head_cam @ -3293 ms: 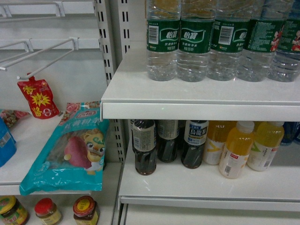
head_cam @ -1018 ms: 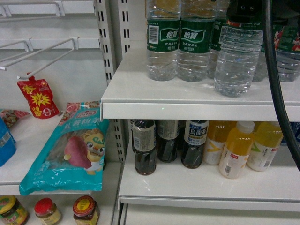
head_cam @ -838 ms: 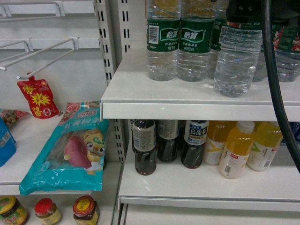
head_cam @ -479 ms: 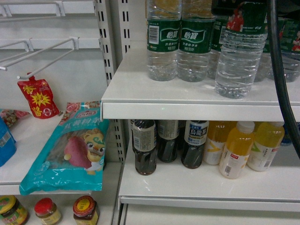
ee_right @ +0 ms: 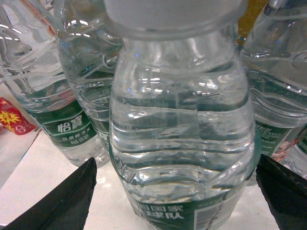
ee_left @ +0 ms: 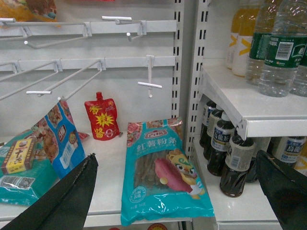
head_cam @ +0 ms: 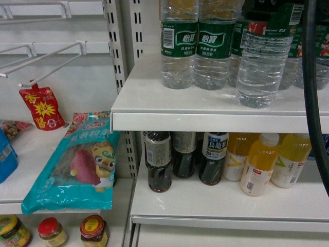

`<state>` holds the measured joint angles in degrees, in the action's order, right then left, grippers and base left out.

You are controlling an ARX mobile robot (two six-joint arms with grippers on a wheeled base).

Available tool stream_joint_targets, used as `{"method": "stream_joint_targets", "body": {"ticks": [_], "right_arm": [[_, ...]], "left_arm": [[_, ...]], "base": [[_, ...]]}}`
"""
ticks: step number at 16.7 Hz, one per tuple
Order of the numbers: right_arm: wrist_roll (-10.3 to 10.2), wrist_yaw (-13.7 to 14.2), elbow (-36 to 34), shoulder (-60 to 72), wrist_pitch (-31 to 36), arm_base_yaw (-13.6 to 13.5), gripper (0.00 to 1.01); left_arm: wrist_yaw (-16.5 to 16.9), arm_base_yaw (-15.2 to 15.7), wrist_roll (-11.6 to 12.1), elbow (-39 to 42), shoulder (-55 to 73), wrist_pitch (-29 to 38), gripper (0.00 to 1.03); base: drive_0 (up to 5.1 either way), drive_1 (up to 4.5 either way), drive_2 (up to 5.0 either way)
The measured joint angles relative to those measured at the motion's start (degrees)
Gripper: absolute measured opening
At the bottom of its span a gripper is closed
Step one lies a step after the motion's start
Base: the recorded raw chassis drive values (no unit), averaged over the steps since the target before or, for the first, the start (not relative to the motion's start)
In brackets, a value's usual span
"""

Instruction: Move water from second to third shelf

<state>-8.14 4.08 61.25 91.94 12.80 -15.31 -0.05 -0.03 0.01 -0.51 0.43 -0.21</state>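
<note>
A clear ribbed water bottle (head_cam: 261, 69) with a green label stands forward of the row of like bottles (head_cam: 195, 46) on the upper white shelf (head_cam: 205, 110). My right gripper (head_cam: 263, 7) shows as a black shape at the bottle's top. In the right wrist view the same water bottle (ee_right: 180, 124) fills the middle. My right gripper (ee_right: 175, 160) is open, with a black finger on each side of the bottle and a gap on the left. My left gripper (ee_left: 175, 160) hangs open in front of the shelves, holding nothing.
Dark tea bottles (head_cam: 175, 159) and orange juice bottles (head_cam: 267, 162) fill the shelf below (head_cam: 221, 203). A black cable (head_cam: 314, 87) hangs down the right edge. To the left are wire hooks (head_cam: 51, 56), a red pouch (head_cam: 42, 107) and jars (head_cam: 92, 231).
The black gripper has shifted a little to the right. The front bottle sits at the same height as a second ago. The cable has shifted right.
</note>
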Motion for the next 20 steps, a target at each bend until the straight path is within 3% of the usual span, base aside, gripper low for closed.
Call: {"method": "stream_joint_targets", "body": {"ticks": [12, 15, 20], "right_arm": [[0.15, -2.19, -10.12, -13.31, -3.43, 0.81, 0.98], [-1.36, -3.58, -17.2, -22.01, -4.79, 1.51, 0.98], [-1.77, -4.46, -19.96, -26.25, -6.16, 1.95, 0.98]], "left_arm": [[0.0, 0.0, 0.0, 0.02, 0.0, 0.02, 0.98], [0.02, 0.0, 0.0, 0.0, 0.0, 0.0, 0.98], [0.0, 0.0, -0.02, 0.02, 0.0, 0.02, 0.98]], "base": [[0.0, 0.0, 0.0], [0.0, 0.0, 0.0], [0.0, 0.0, 0.0]]}}
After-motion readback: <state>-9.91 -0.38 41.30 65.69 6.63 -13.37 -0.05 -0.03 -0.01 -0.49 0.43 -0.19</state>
